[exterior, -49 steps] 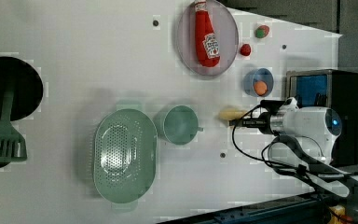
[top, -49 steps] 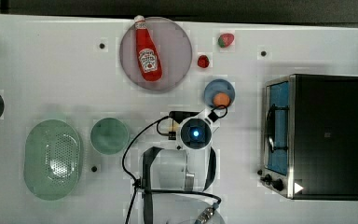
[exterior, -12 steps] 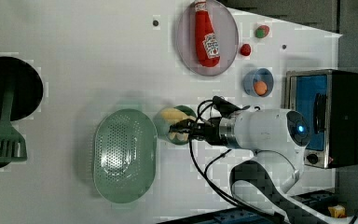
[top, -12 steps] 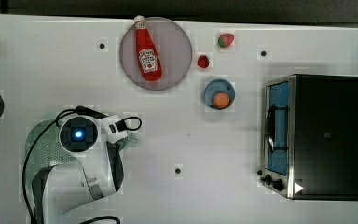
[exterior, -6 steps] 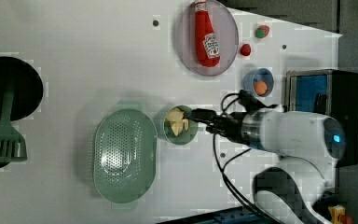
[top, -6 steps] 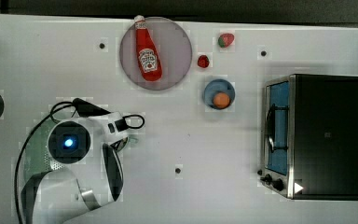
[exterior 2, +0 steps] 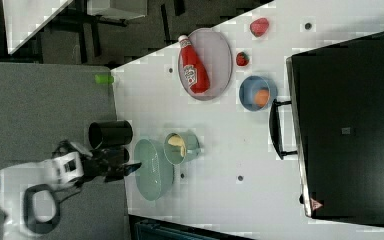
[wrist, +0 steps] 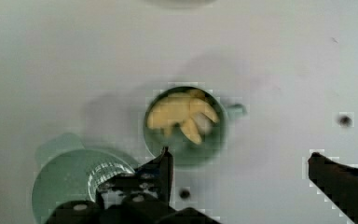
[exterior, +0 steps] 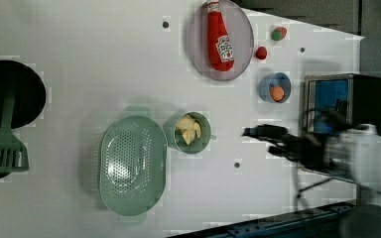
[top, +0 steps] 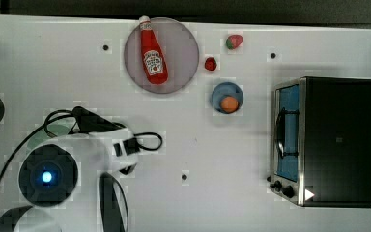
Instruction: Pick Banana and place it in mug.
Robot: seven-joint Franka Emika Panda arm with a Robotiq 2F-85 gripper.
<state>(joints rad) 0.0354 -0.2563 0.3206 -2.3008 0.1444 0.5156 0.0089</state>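
Fingers (wrist: 165,170) of the gripper (wrist: 242,175) are spread wide apart and hold nothing; in the wrist view one dark tip is near the rim of the mug (wrist: 185,126) and the other is far to the side, both above the white table (wrist: 284,60). In the left view the gripper (exterior: 258,136) is at the mug's (exterior: 192,133) right, apart from it, with the white arm (exterior: 367,158) behind it.

Taking the mug as landmark: the banana (exterior: 188,130) lies inside it, a pale yellow lumpy piece that fills most of the opening; the right view shows the banana (exterior 2: 177,143) in the mug (exterior 2: 182,147) too. Just beside the mug, on the left view's left, stands the pale green perforated basket (exterior: 133,166), very close to it. Above the mug in the left view, well apart, is the grey plate (exterior: 243,44) with the ketchup bottle (exterior: 219,37) lying on it. To the upper right of the mug are the small blue dish (exterior: 265,85) holding the orange ball (exterior: 277,93), two red strawberries (exterior: 261,52), and the toaster oven (exterior: 345,94). Far on the left view's left of the mug is a black pot (exterior: 27,84) with a green spatula (exterior: 2,153).
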